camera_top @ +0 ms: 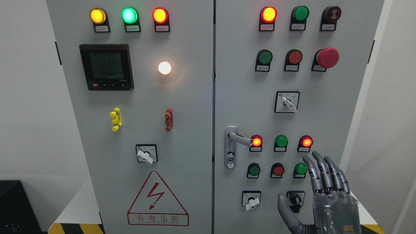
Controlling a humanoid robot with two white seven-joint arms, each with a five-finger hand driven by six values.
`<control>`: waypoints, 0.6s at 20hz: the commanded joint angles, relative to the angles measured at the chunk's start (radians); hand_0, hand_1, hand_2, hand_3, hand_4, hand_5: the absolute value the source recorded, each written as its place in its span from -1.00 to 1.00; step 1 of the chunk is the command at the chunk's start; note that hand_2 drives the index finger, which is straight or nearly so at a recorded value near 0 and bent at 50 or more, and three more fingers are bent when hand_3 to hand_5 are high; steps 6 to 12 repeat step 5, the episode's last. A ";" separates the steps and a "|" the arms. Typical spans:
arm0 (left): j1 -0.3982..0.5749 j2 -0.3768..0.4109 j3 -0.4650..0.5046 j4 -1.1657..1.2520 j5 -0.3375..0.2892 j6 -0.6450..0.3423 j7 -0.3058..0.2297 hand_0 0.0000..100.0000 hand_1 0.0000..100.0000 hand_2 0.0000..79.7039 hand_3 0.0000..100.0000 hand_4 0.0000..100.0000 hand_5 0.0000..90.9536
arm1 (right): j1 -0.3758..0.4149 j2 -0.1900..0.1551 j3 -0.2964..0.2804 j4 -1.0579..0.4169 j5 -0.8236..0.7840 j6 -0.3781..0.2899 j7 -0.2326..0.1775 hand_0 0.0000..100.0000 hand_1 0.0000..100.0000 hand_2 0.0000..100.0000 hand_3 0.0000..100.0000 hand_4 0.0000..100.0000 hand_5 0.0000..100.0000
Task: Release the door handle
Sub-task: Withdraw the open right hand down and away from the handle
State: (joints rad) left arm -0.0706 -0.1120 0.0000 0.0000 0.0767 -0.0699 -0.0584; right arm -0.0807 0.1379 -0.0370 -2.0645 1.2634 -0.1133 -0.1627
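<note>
Right hand (pixel 320 195) upright, fingers spread, holding nothing, well right of door handle (pixel 239 139).

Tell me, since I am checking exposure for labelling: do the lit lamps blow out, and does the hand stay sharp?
Head view: the white lamp blows out and casts a halo on the panel; the green lamp washes pale at its centre; the right hand, open and clear of the door handle, looks fairly sharp.
</note>
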 commanded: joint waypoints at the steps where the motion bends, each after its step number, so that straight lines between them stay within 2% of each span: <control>1: 0.000 0.000 -0.020 -0.017 0.000 0.001 0.000 -1.00 -1.00 -0.94 -0.83 -0.98 -1.00 | -0.011 -0.001 -0.014 -0.020 -0.001 0.000 0.005 -0.23 -0.45 -1.00 -1.00 -1.00 -1.00; 12: 0.000 0.000 -0.020 -0.015 0.000 0.001 0.000 -1.00 -1.00 -0.94 -0.83 -0.98 -1.00 | -0.019 0.000 -0.007 -0.020 -0.001 0.000 0.005 -0.23 -0.45 -1.00 -1.00 -1.00 -1.00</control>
